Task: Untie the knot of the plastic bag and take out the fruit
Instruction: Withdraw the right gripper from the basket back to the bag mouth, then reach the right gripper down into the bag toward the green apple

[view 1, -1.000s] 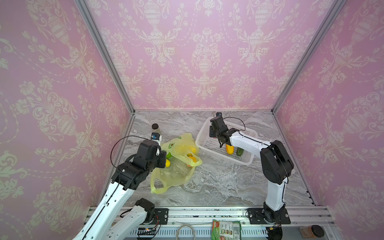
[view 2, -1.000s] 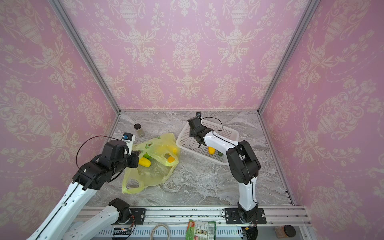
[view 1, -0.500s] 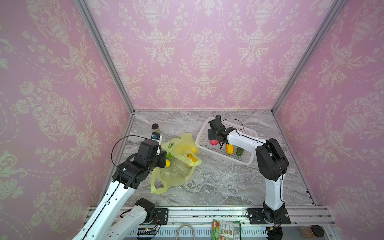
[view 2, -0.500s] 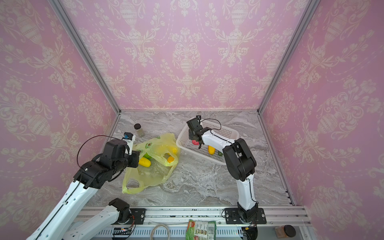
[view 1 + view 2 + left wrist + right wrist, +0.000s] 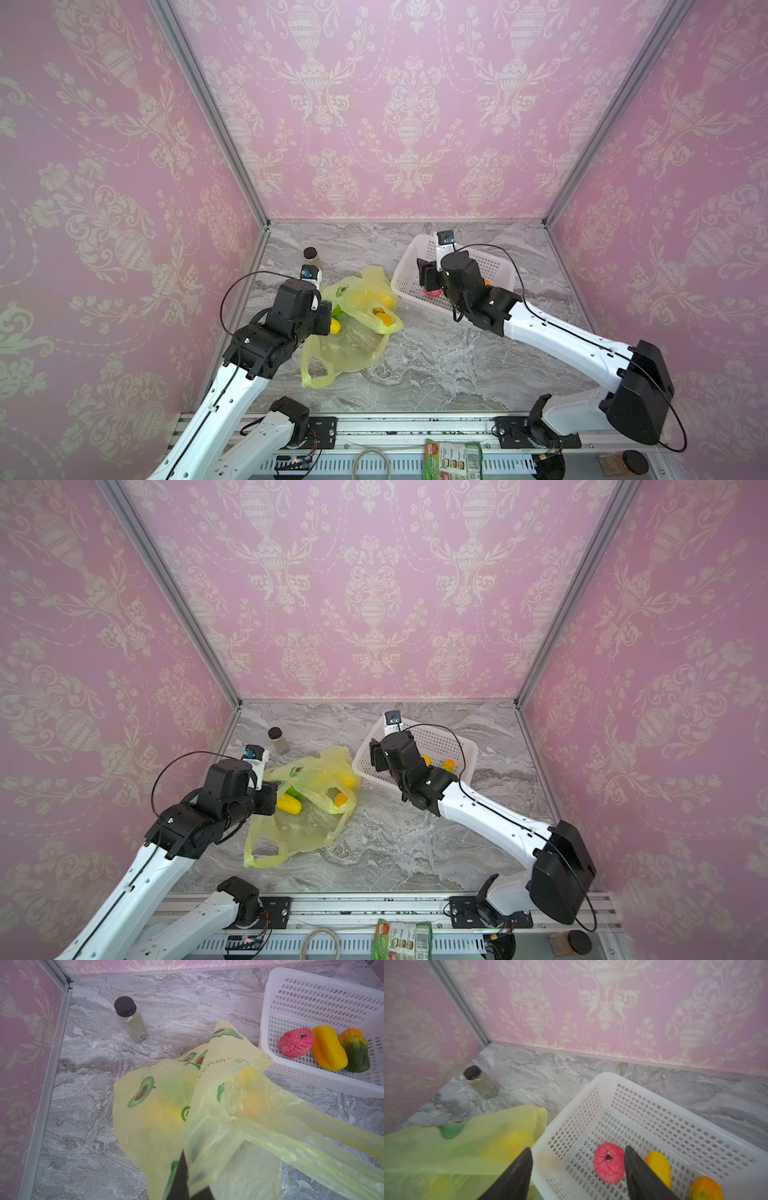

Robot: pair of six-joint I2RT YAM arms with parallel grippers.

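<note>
The yellow-green plastic bag (image 5: 353, 332) (image 5: 307, 816) lies slack on the marble floor, mouth gaping. My left gripper (image 5: 187, 1167) is shut on a fold of its film (image 5: 166, 1105). The knot is out of view; a handle loop (image 5: 320, 376) lies loose. Inside the bag show a yellow oblong fruit (image 5: 289, 805) and an orange-yellow round one (image 5: 384, 319). My right gripper (image 5: 577, 1148) (image 5: 428, 276) hangs open over the white basket's (image 5: 591, 1088) corner, holding nothing. A pink bumpy fruit (image 5: 609, 1162) (image 5: 296, 1043), a yellow pepper (image 5: 328, 1051) and a green-orange piece (image 5: 355, 1051) lie in the basket.
A small bottle with a black cap (image 5: 311, 257) (image 5: 131, 1020) stands near the back left wall. The basket (image 5: 490, 266) sits at the back right, touching the bag. Pink walls close in three sides. A packet (image 5: 453, 459) and a jar (image 5: 623, 461) lie on the front rail.
The right gripper let the pink fruit go into the basket and drew back toward the basket's near corner. The left arm and the bag stayed put.
</note>
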